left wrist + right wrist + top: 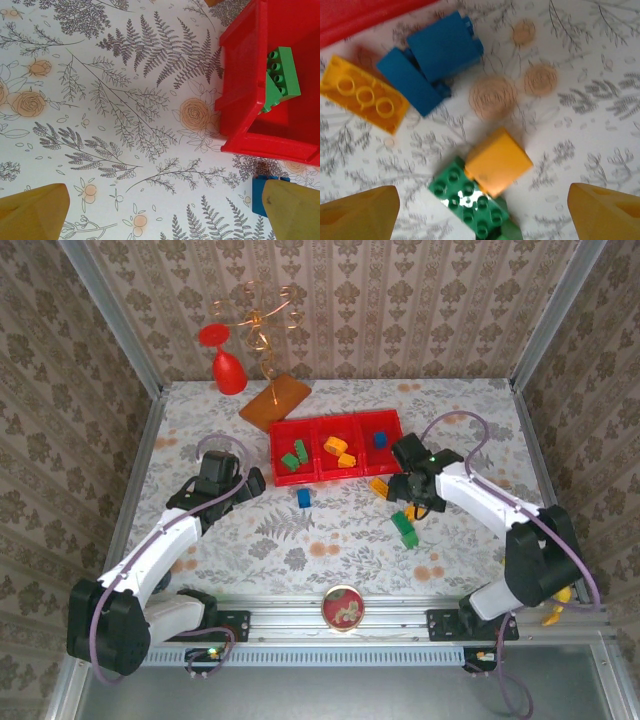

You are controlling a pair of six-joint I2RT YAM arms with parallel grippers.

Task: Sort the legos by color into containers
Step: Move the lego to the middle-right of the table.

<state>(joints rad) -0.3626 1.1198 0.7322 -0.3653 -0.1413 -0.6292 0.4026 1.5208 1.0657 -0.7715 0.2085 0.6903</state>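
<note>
**Progress:** partly done. The red tray [315, 445] is set toward the far edge of the counter [200, 560], about midway along it. Green bricks [293, 455] are held in its left compartment [283, 473]. Orange-yellow bricks [340, 448] are held in the middle compartment [333, 468], and one blue brick [380, 438] in the right compartment [388, 452]. No mixing of colours is seen.

**Left to do:** at least six legos lie loose on the counter, just on the near side of the tray.
- A lone blue brick [304, 498] is noted near the middle of the counter.
- Under the right arm a cluster is recorded. Two blue bricks [445, 47] touch each other, with a long yellow brick [362, 92] beside them. An orange-yellow block [497, 160] is propped on a green brick [470, 202].

**Tools:** the right tool [481, 217] is held wide above the green and orange-yellow pair, with nothing gripped. The left tool [162, 215] is spread wide over bare counter, also with nothing gripped. The lone blue brick sits right by one fingertip; whether they touch cannot be told.

**Materials:**
- Bricks are judged to be hard, glossy plastic, boxy and smooth-sided, with round studs on top. Glare is seen on the green one.
- The tray is shiny, thin-walled and shallow, with oblong cells.
- The counter is covered in a matte print of ferns and roses.
- The fingertips [32, 215] are dull ochre and wedge-shaped.
</note>
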